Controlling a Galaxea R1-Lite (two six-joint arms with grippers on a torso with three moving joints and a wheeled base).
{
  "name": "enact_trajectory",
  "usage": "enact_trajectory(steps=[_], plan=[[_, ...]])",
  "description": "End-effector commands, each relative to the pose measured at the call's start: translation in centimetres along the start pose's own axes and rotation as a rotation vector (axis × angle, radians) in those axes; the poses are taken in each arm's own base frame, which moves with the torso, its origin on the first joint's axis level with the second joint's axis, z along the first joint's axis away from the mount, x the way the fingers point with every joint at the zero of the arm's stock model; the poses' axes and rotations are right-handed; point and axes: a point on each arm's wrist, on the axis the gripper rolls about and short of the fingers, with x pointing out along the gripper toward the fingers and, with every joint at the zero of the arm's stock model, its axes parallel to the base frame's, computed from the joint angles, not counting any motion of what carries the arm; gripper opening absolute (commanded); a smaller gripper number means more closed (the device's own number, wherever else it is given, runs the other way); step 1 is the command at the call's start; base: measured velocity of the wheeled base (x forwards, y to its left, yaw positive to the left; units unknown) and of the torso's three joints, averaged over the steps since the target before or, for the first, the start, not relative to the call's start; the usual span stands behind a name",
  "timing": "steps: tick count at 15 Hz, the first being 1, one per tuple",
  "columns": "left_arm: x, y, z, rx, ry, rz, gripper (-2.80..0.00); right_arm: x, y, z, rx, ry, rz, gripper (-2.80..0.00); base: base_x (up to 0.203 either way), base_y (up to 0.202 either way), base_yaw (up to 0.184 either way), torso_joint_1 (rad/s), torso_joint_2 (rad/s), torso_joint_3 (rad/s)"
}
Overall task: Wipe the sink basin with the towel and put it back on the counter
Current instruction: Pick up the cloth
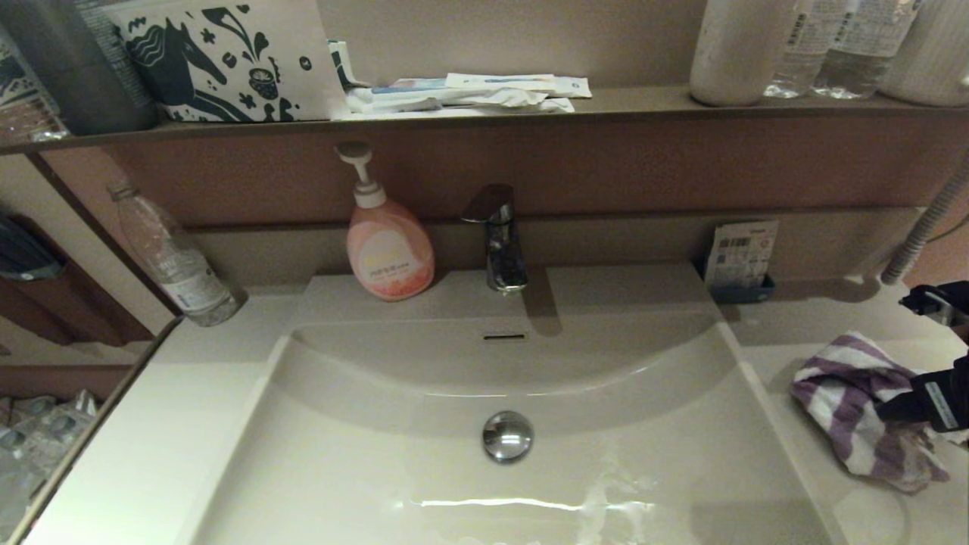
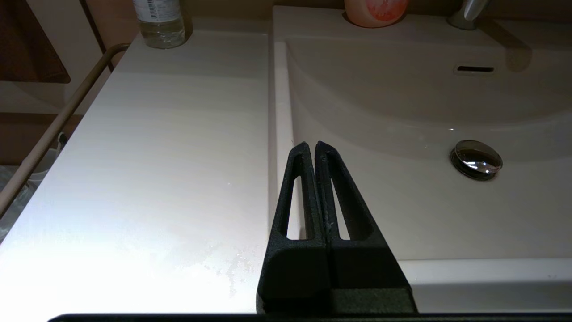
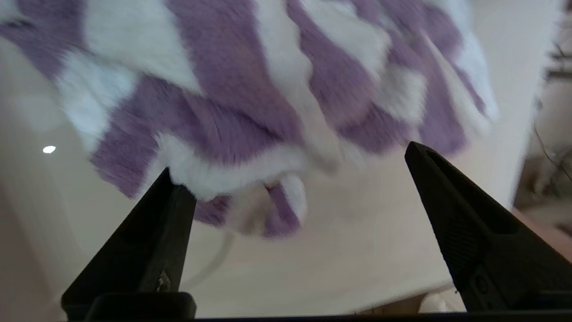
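The purple-and-white striped towel (image 1: 840,390) lies crumpled on the counter (image 1: 802,322) to the right of the sink basin (image 1: 643,454). My right gripper (image 1: 917,356) is open at the towel's right side, one finger on each side of its edge. In the right wrist view the towel (image 3: 250,89) lies just beyond the open right gripper (image 3: 289,158), its hem touching one finger. My left gripper (image 2: 311,144) is shut and empty, over the basin's (image 2: 424,210) left rim by the counter (image 2: 156,156). The chrome drain plug (image 1: 507,435) sits mid-basin.
A faucet (image 1: 500,238) and a pink soap pump bottle (image 1: 388,250) stand behind the basin. A water bottle (image 1: 174,261) stands at the back left, a small packet holder (image 1: 742,261) at the back right. The brown shelf (image 1: 606,102) above holds bottles and packets.
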Motion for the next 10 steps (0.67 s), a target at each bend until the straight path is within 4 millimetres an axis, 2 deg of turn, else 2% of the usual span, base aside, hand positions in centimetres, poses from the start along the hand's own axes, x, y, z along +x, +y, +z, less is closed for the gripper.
enact_trajectory(steps=[1,5,10], plan=[[0.0,0.0,0.0,0.0,0.001,0.0,-2.8,1.0,-0.1,0.3,-0.008,0.029,0.006,0.0,0.0,0.0,0.0,0.0,0.0,0.0],[0.0,0.0,0.0,0.0,0.001,0.0,-2.8,3.2,-1.3,0.9,0.013,0.026,0.018,0.0,0.0,0.0,0.0,0.0,0.0,0.0],[0.0,0.0,0.0,0.0,0.001,0.0,-2.8,4.3,-0.9,0.3,0.022,0.055,0.101,0.0,0.0,0.0,0.0,0.0,0.0,0.0]])
